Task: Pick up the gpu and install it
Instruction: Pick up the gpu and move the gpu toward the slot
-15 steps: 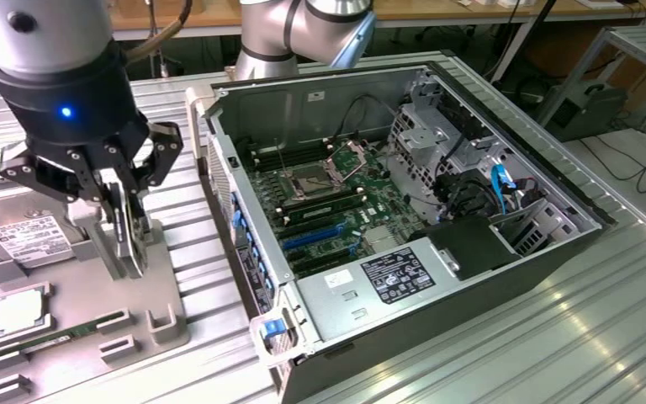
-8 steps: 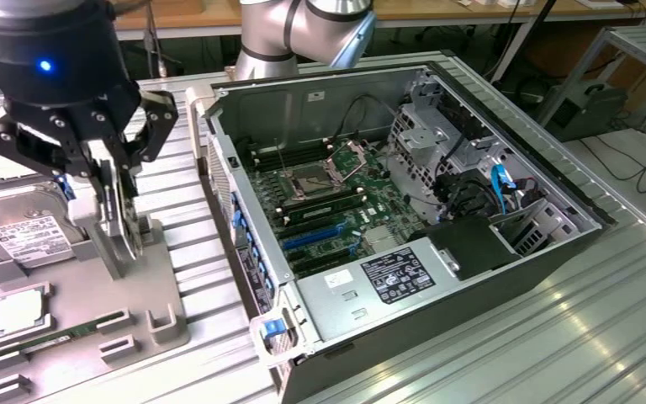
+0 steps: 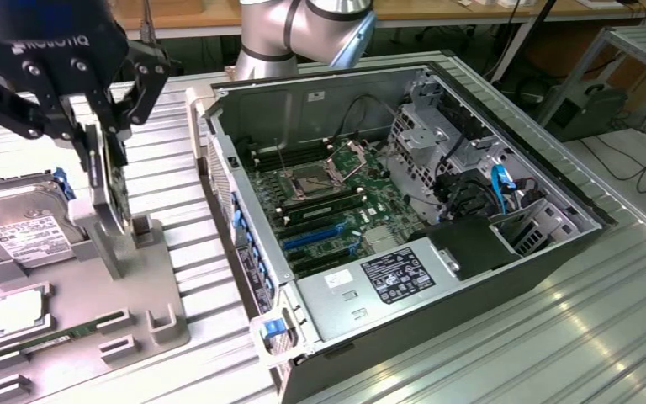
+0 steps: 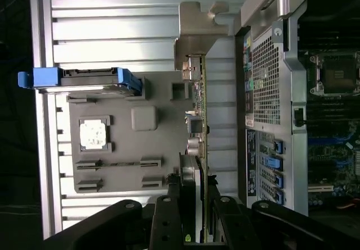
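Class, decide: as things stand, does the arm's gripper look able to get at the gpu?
Likely yes: the gripper is over the gpu, lifted clear above the grey tray, fingers seemingly closed on its upper edge; nothing blocks it.

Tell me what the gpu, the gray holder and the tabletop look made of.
gpu: greenish edge, so likely fibreglass circuit board; its end bracket looks like bare sheet metal with a dull silver sheen.
gray holder: matte, moulded-looking pockets, probably plastic.
tabletop: ribbed metal, likely aluminium, given the bright reflections.
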Robot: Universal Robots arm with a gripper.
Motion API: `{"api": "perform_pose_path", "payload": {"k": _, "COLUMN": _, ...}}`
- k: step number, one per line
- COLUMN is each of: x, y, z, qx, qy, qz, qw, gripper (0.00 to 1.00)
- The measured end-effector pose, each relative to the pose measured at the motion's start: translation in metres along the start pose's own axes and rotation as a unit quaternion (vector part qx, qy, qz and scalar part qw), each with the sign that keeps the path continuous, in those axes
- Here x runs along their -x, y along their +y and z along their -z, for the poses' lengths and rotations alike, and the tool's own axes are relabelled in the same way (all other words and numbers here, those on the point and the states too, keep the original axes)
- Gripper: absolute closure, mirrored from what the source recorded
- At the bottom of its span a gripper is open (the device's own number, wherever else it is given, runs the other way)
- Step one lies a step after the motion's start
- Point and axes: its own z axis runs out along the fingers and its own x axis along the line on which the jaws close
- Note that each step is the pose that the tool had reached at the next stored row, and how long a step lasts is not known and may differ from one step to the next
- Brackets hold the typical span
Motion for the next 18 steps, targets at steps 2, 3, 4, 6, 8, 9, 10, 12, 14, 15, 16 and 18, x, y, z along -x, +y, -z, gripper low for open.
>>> {"api": "perform_pose_path", "payload": {"k": 2, "x": 0.0002, "y": 0.0003, "z": 0.009, "qx": -0.0001, "qy": 0.0001, "qz": 0.0, "qw": 1.0, "gripper": 0.72}}
{"api": "perform_pose_path", "payload": {"k": 3, "x": 0.0003, "y": 0.0004, "z": 0.011, "qx": 0.0, "qy": 0.0001, "qz": 0.0, "qw": 1.0, "gripper": 0.72}}
{"api": "perform_pose_path", "payload": {"k": 4, "x": 0.0002, "y": 0.0004, "z": 0.011, "qx": 0.0, "qy": 0.0, "qz": 0.0, "qw": 1.0, "gripper": 0.72}}
{"api": "perform_pose_path", "payload": {"k": 6, "x": 0.0002, "y": 0.0004, "z": 0.011, "qx": 0.0, "qy": 0.0, "qz": 0.0, "qw": 1.0, "gripper": 0.72}}
{"api": "perform_pose_path", "payload": {"k": 8, "x": 0.0011, "y": 0.0004, "z": 0.0111, "qx": 0.0, "qy": 0.0001, "qz": 0.0, "qw": 1.0, "gripper": 0.72}}
{"api": "perform_pose_path", "payload": {"k": 9, "x": 0.0011, "y": 0.0004, "z": 0.011, "qx": 0.0, "qy": 0.0, "qz": 0.0, "qw": 1.0, "gripper": 0.72}}
{"api": "perform_pose_path", "payload": {"k": 10, "x": 0.0011, "y": 0.0004, "z": 0.011, "qx": 0.0, "qy": 0.0, "qz": 0.0, "qw": 1.0, "gripper": 0.72}}
{"api": "perform_pose_path", "payload": {"k": 12, "x": 0.0011, "y": 0.0004, "z": 0.011, "qx": 0.0, "qy": 0.0, "qz": 0.0, "qw": 1.0, "gripper": 0.72}}
{"api": "perform_pose_path", "payload": {"k": 14, "x": 0.0011, "y": 0.0004, "z": 0.011, "qx": 0.0, "qy": 0.0, "qz": 0.0, "qw": 1.0, "gripper": 0.72}}
{"api": "perform_pose_path", "payload": {"k": 15, "x": 0.0011, "y": 0.0004, "z": 0.011, "qx": 0.0, "qy": 0.0, "qz": 0.0, "qw": 1.0, "gripper": 0.72}}
{"api": "perform_pose_path", "payload": {"k": 16, "x": 0.0011, "y": 0.0004, "z": 0.011, "qx": 0.0, "qy": 0.0, "qz": 0.0, "qw": 1.0, "gripper": 0.72}}
{"api": "perform_pose_path", "payload": {"k": 18, "x": 0.0011, "y": 0.0004, "z": 0.011, "qx": 0.0, "qy": 0.0, "qz": 0.0, "qw": 1.0, "gripper": 0.72}}
